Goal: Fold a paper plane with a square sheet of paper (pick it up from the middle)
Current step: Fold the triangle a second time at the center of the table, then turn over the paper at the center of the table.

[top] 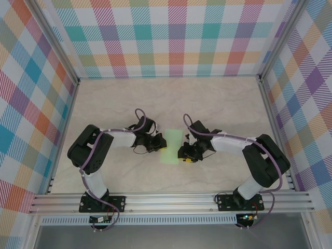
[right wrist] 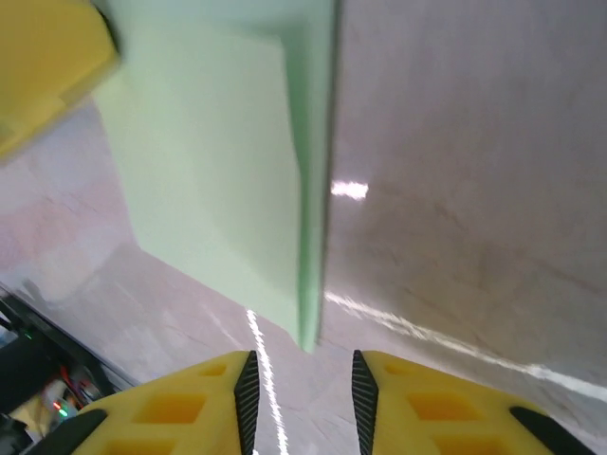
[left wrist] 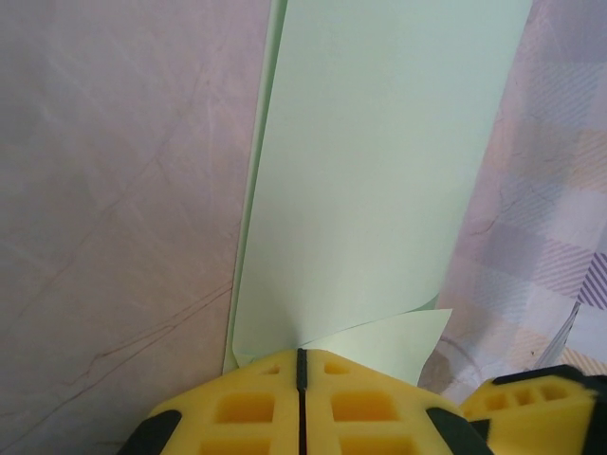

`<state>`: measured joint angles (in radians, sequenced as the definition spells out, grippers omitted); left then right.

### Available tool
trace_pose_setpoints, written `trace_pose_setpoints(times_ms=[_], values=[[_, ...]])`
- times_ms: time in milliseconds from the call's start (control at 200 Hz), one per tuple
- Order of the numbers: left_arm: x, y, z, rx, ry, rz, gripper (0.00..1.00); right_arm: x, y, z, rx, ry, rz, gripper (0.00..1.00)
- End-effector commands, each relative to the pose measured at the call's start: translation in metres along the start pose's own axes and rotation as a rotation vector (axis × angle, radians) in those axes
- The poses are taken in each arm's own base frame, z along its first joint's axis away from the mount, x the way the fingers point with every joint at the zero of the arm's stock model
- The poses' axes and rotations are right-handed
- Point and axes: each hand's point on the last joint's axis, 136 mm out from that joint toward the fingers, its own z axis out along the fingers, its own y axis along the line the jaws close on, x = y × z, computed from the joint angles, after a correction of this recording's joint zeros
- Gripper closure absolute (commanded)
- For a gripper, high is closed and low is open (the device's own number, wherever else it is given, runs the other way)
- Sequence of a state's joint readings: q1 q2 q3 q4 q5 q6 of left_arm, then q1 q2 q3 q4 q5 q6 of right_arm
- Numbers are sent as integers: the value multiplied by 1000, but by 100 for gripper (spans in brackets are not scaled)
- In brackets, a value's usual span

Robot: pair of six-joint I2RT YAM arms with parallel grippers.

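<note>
A marbled desk enclosed by plaid walls is seen from above. At its centre the square sheet of paper, pale mint green, lies folded into a narrow strip running from 12 to 6 o'clock. The left hand is placed at the strip's 9 o'clock side and is clenched. The paper's left edge is apparently pinched between its yellow fingers, beside a small flap. The right hand is set at the strip's 4 o'clock corner, its jaws parted with nothing held, and the paper's corner lies just ahead of the gap. A lengthwise fold is judged to be in hand, with no pointed nose formed yet. Next, the layers would need pressing flat along the crease while the strip is pinned.
</note>
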<state>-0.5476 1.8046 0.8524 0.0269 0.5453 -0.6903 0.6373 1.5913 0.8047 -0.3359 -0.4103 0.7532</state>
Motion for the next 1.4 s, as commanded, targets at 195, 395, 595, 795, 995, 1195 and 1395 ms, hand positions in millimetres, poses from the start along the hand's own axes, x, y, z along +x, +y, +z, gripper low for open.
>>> trace_pose_setpoints(times_ms=[195,395,595,795,995,1195,1395], values=[[-3,12,2,-81,-2,-15,92,-37,4,16,1,-34,96,62],[-3,12,2,-82,-1,-17,92,-37,11,22,-51,-21,92,65],[-3,10,3,-71,1,-17,92,-38,24,21,-122,-16,78,68],[-5,3,2,-42,-7,-21,91,-38,17,25,-98,-16,76,70],[-17,-26,-24,44,-115,-3,79,-33,15,25,-117,-14,57,74],[-24,-31,-63,-21,-245,25,67,-31,18,22,-135,-13,26,73],[-22,-16,-97,-110,-351,18,66,-29,21,21,-156,-16,3,79]])
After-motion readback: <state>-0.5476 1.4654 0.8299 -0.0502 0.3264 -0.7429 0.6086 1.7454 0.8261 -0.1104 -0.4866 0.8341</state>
